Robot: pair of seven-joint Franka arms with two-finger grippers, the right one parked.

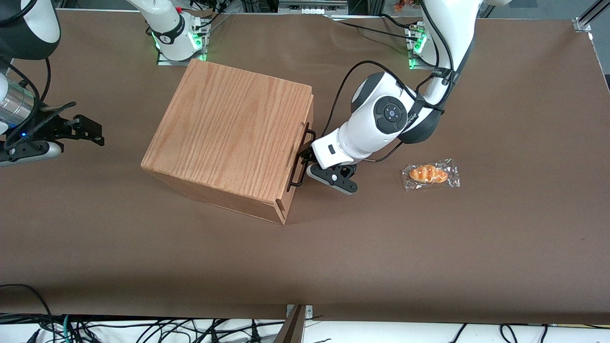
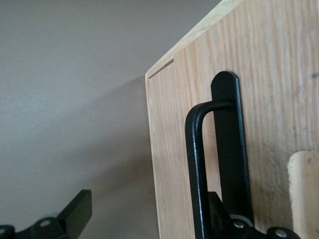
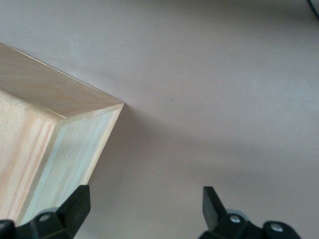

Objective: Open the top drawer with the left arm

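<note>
Centrally on the brown tabletop [image 1: 429,267] stands the oak-grain box [image 1: 228,128], turned at an angle, with its drawer face toward the working arm's end. The top drawer [image 1: 310,107] sits at the upper edge of that face, nearly flush with the casing; only a narrow seam separates it from the box top. Its black bar handle [image 1: 301,157] runs along the drawer front and stands clear of the wood on short bent ends.

The left arm [image 1: 381,119] reaches down from above, its wrist level with the drawer front. The tool [image 1: 305,159] meets the handle near the middle of the bar's length. In the left wrist view, the handle [image 2: 197,169] lies just beside one finger [image 2: 224,214], close against the pale drawer panel [image 2: 269,99], while the other finger [image 2: 75,214] hangs well apart over bare tabletop [image 2: 70,99]. The jaws are thus spread wide, with the bar passing between them and not clamped.

A wrapped bread roll [image 1: 430,174] lies on the tabletop near the arm's wrist, toward the working arm's end, apart from the box.
</note>
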